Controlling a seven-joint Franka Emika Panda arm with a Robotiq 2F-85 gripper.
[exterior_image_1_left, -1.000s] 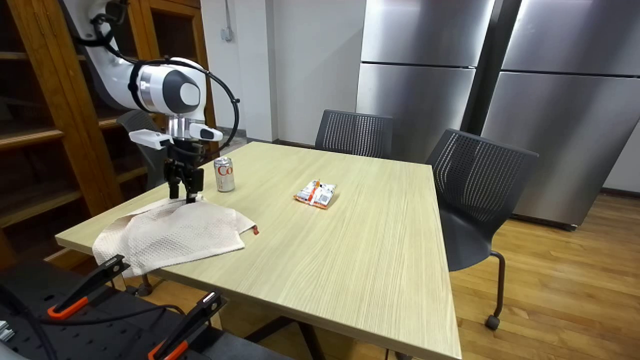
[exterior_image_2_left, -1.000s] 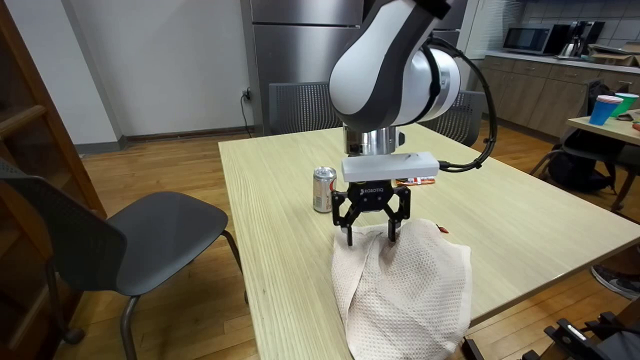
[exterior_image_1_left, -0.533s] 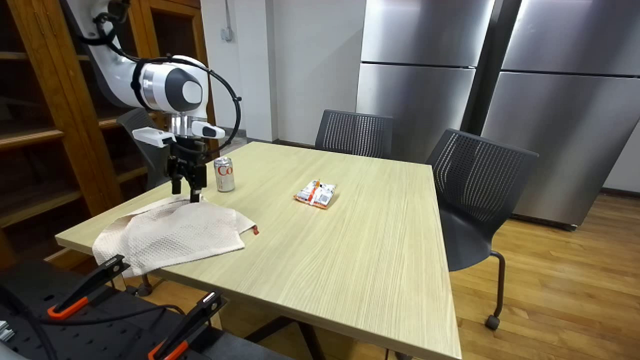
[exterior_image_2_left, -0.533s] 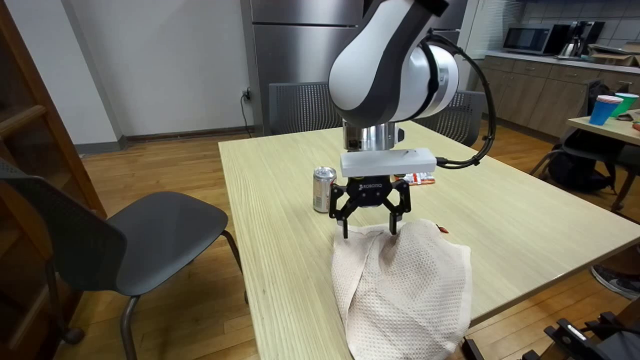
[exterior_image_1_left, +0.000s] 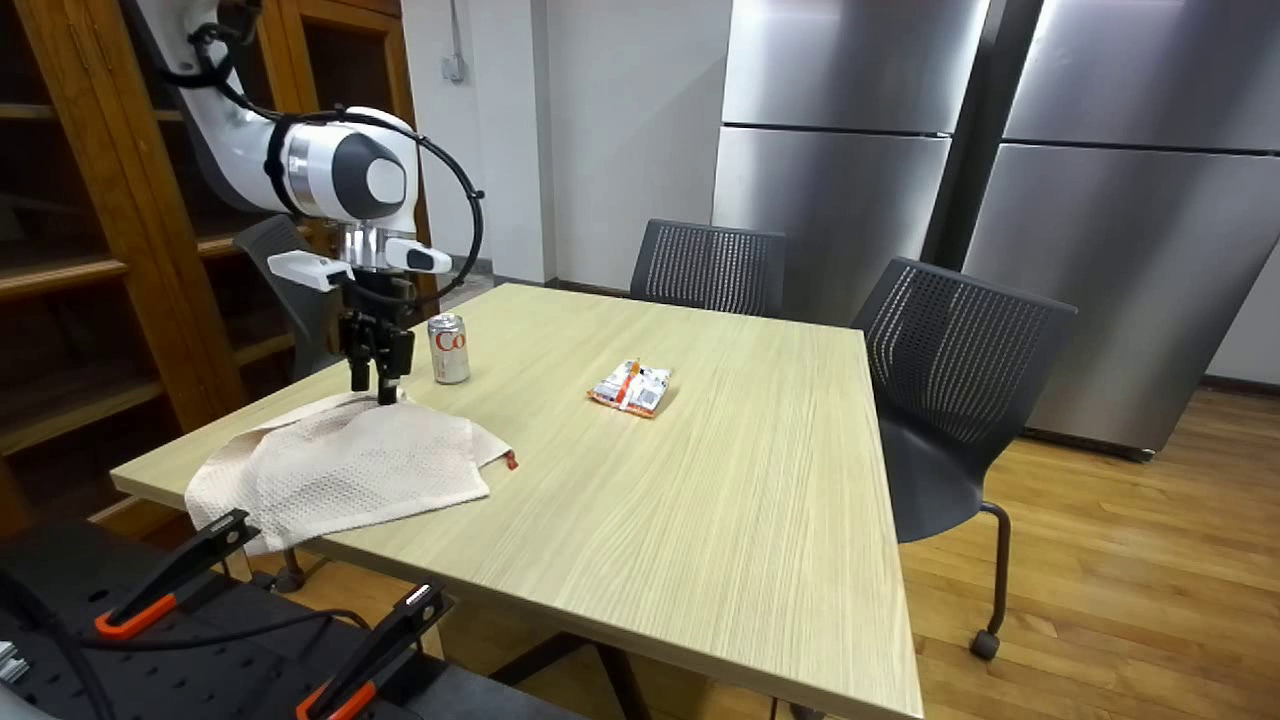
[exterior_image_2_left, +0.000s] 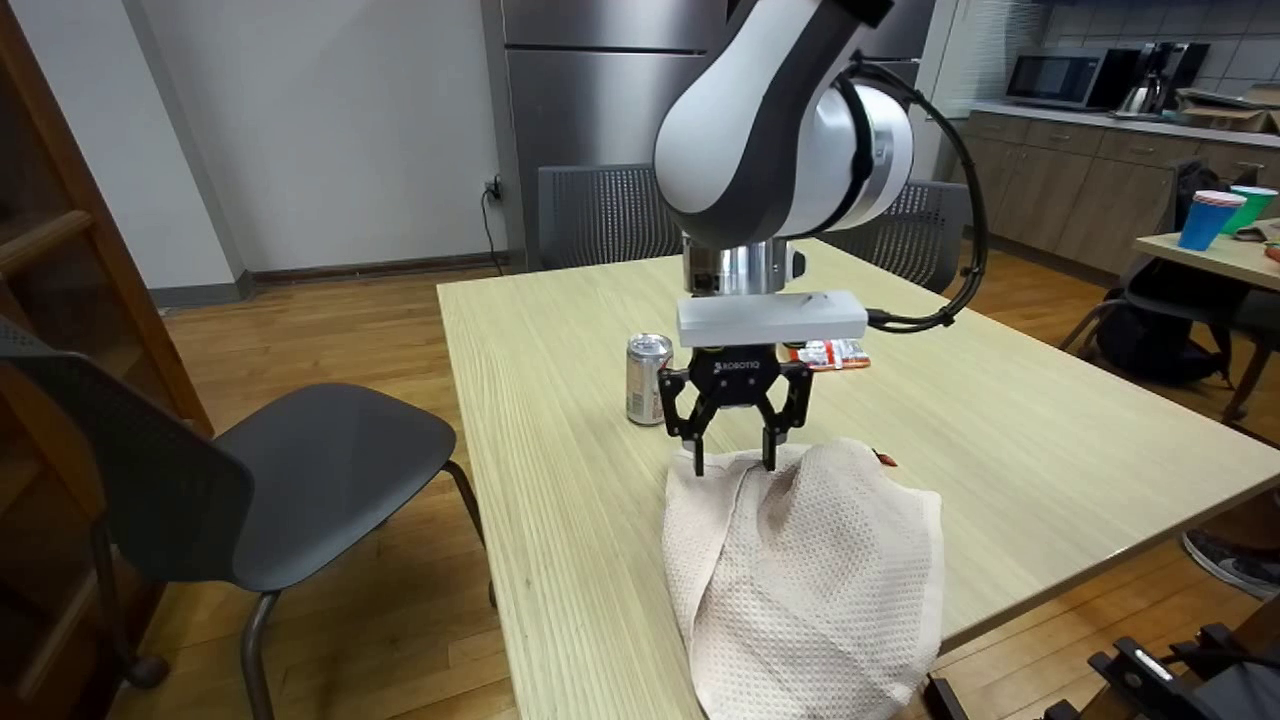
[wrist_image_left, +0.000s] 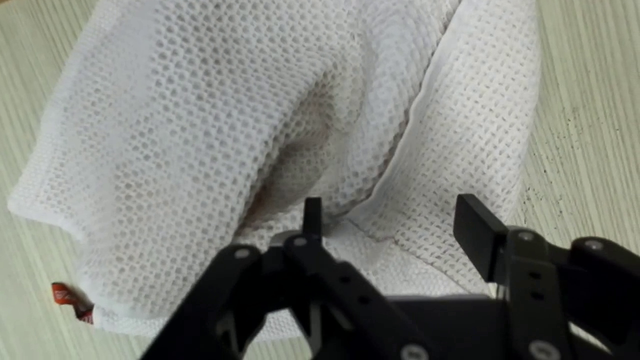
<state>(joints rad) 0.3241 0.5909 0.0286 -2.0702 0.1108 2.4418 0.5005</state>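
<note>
The claw (exterior_image_2_left: 734, 470) stands spread, pinching nothing, right over one end of a pale waffle-weave towel (exterior_image_2_left: 820, 580); whether the two are touching I cannot tell. The towel lies rumpled on the table (exterior_image_1_left: 720, 500), part of it hanging off. The step in hand looks like lining up on it; taking hold would call for lowering astride a fold, then closing. Just beyond stands an upright silver Coke can (exterior_image_1_left: 449, 350); farther off come a snack packet (exterior_image_1_left: 632, 388), mesh-backed chairs (exterior_image_1_left: 962, 355) and stainless-steel refrigerators (exterior_image_1_left: 835, 180).
</note>
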